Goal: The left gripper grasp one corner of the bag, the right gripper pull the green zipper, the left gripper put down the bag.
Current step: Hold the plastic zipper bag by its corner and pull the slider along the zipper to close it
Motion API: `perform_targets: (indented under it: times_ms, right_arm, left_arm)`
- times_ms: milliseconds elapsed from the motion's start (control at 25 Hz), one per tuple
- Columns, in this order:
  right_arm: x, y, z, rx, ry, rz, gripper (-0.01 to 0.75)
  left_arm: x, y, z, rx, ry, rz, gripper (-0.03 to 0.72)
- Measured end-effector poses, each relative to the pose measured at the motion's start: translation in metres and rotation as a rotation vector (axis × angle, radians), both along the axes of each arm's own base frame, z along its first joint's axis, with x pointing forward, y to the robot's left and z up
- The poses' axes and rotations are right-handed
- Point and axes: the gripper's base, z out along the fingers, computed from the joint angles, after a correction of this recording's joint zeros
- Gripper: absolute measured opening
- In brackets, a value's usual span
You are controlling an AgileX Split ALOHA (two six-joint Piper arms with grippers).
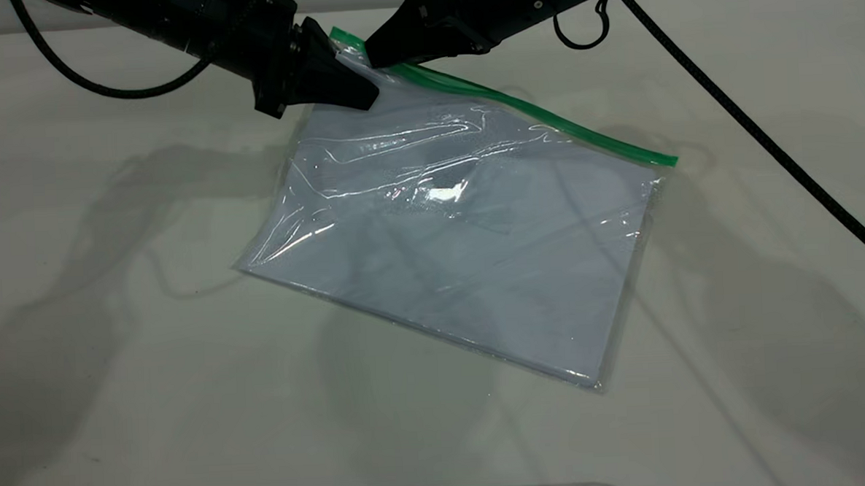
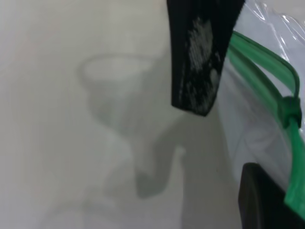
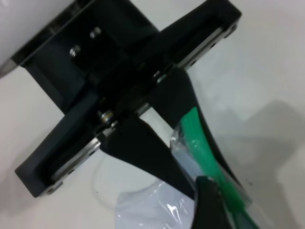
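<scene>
Here the bag lies slanted across the middle of the exterior frame on the pale table, its lower edge on the surface and its upper-left corner raised. The green zipper runs along the pouch's upper long edge, from that lifted corner at upper centre down to the right. The left gripper reaches in from the upper left of the frame with its jaws pinched on the plastic at that corner. The right gripper comes in from the top right, its tip meeting the green strip just beside the left one. In the right wrist view, the right gripper's two fingers close on either side of the strip's end. In the left wrist view the small slider tab sits on the strip; the right gripper is still closing around the zipper there, though the tip is partly hidden.
</scene>
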Motion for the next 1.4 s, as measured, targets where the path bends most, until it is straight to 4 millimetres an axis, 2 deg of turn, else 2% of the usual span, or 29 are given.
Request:
perform_targets:
  times_ms: [240, 960, 1160, 1400]
  right_arm:
    - [0.0000, 0.0000, 0.0000, 0.000, 0.001, 0.000, 0.490]
    - [-0.0017, 0.0014, 0.0017, 0.025, 0.011, 0.015, 0.161]
    - [-0.0020, 0.0016, 0.0019, 0.027, 0.011, 0.019, 0.044]
    - [-0.0014, -0.0011, 0.0022, 0.031, 0.012, 0.024, 0.034]
  left_arm:
    - [0.0015, -0.0008, 0.0014, -0.019, 0.001, 0.021, 0.051]
    - [0.0012, -0.0003, 0.0005, -0.006, -0.005, 0.013, 0.051]
    - [0.0012, -0.0003, 0.0005, -0.008, 0.015, 0.026, 0.051]
    - [0.0010, 0.0014, 0.0007, -0.011, 0.027, 0.029, 0.051]
